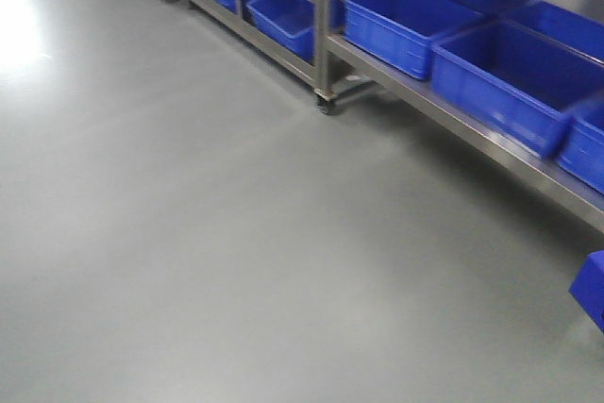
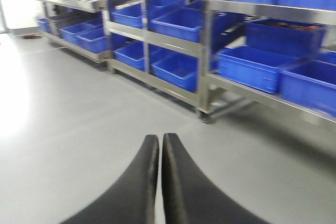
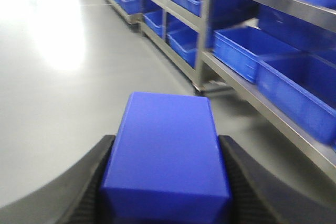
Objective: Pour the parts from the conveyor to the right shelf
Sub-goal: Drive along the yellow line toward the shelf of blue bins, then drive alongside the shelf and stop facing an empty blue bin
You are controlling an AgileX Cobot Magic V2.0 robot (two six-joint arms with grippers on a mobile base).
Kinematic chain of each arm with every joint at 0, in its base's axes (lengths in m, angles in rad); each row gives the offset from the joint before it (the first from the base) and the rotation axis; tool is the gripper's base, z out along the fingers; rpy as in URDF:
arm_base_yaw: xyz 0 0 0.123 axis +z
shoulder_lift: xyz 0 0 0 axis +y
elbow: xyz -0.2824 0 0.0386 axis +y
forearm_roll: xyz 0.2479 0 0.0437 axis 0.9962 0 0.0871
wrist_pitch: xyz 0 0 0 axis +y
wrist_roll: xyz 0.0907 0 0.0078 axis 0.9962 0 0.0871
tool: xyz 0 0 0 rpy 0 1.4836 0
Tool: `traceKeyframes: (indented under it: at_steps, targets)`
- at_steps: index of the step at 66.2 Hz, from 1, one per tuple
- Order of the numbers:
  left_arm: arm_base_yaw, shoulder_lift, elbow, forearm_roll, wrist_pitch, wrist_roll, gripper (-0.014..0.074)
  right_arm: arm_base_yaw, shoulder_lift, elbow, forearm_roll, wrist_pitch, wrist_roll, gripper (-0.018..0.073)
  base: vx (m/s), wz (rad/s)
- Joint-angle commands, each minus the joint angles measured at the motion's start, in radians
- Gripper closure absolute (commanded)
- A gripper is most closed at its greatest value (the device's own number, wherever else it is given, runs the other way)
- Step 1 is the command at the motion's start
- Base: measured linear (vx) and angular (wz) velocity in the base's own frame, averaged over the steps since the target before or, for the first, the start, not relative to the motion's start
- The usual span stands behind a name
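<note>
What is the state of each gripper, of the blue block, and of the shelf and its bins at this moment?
left gripper: shut, holding nothing.
right gripper: shut on the blue block.
blue block: clamped between the right fingers, in the air.
shelf: upright, loaded with bins.
blue bins: resting on the shelf, no lids; the near ones look empty.

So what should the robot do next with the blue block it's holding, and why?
Probably roll closer to the right shelf first. The right gripper is clamped on the blue block, but bare grey floor lies between it and the shelf's blue bins, so tipping now would likely miss. The left gripper is shut and empty.
</note>
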Motion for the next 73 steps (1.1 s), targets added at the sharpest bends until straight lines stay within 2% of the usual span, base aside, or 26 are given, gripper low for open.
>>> traceKeyframes:
  at_steps: [1, 40, 73]
  targets:
    - [-0.005, 0.018, -0.020, -0.008, -0.079, -0.008, 0.0602, -0.005, 0.011, -0.029, -0.004, -0.084, -0.005, 0.0564, 0.69, 0.47]
    - [-0.005, 0.018, -0.020, -0.008, -0.079, -0.008, 0.0602, -0.005, 0.011, -0.029, -0.004, -0.084, -0.005, 0.0564, 0.72, 0.40]
    - [-0.005, 0.018, -0.020, -0.008, -0.079, -0.008, 0.0602, -0.005, 0.011, -0.029, -0.004, -0.084, -0.005, 0.0564, 0.77, 0.19]
